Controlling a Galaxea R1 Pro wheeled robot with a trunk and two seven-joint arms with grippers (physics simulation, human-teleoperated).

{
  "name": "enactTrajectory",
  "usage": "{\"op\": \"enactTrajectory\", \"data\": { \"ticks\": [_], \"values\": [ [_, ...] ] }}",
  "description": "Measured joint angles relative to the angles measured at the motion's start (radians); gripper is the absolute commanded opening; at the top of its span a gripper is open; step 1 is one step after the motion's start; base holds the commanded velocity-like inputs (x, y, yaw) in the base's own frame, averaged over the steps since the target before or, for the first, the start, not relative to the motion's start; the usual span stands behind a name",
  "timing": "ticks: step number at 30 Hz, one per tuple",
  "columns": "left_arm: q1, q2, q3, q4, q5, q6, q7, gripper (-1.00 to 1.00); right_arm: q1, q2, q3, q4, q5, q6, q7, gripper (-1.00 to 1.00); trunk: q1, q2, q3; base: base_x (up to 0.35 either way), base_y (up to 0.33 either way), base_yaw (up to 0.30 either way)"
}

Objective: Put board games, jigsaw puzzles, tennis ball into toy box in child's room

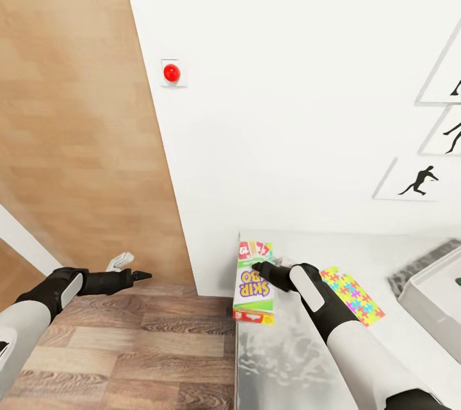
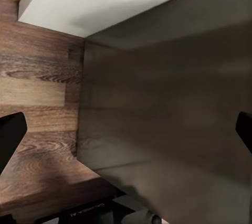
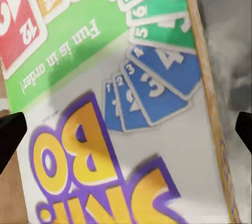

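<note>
Wood-plank floor, glossy printed game box

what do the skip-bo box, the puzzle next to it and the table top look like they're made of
Skip-Bo box: likely printed cardboard, smooth and slightly glossy, judging by its colourful card artwork and thin folded edge.
Puzzle: looks like thin flat card, matte, with interlocking bright pieces.
Table: a hard, polished white-grey surface with mottled streaks, perhaps marble-look laminate or stone; the render leaves that open.

A child's room in a home: a card game box and a jigsaw puzzle lie on the desk at 6 o'clock; wood-plank floor at 7 o'clock.
</note>
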Motion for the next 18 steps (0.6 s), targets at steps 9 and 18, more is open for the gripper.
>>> {"op": "enactTrajectory", "data": {
  "ticks": [9,18],
  "values": [
    [0.0,0.0,0.0,0.0,0.0,0.0,0.0,1.0,0.0,0.0,0.0,0.001,0.002,0.0,0.032,1.0,0.0,0.0,0.0,0.0,0.0,0.0],
    [0.0,0.0,0.0,0.0,0.0,0.0,0.0,1.0,0.0,0.0,0.0,0.01,0.001,0.0,0.033,1.0,0.0,0.0,0.0,0.0,0.0,0.0]
  ]
}}
